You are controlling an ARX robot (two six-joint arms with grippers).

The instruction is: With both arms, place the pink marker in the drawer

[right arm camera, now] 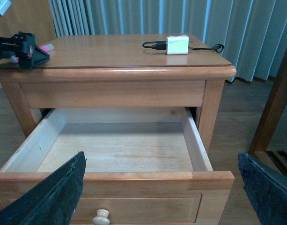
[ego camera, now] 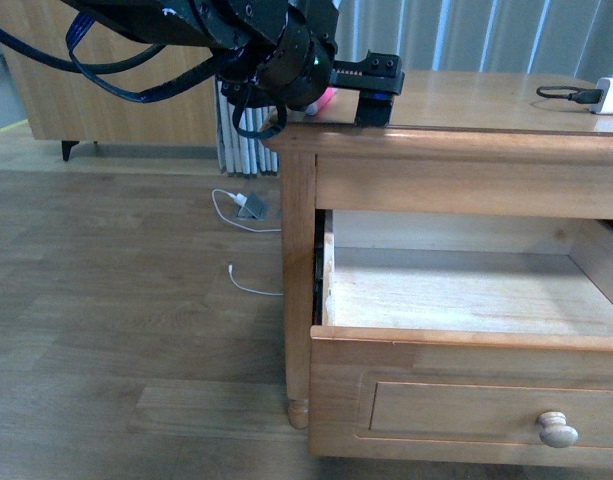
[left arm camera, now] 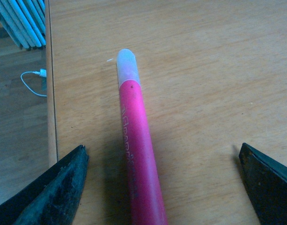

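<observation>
The pink marker lies flat on the wooden table top, whitish cap pointing away from my left gripper. That gripper is open, its black fingers standing on either side of the marker without touching it. In the front view the left gripper rests at the table's left corner with a bit of the pink marker showing behind it. The drawer is pulled out, its bare-wood inside empty. My right gripper hangs open in front of the drawer, holding nothing.
A white charger block with a black cable lies on the table top at the far side. White cables trail on the wood floor left of the table. A wooden chair frame stands to the right. Curtains hang behind.
</observation>
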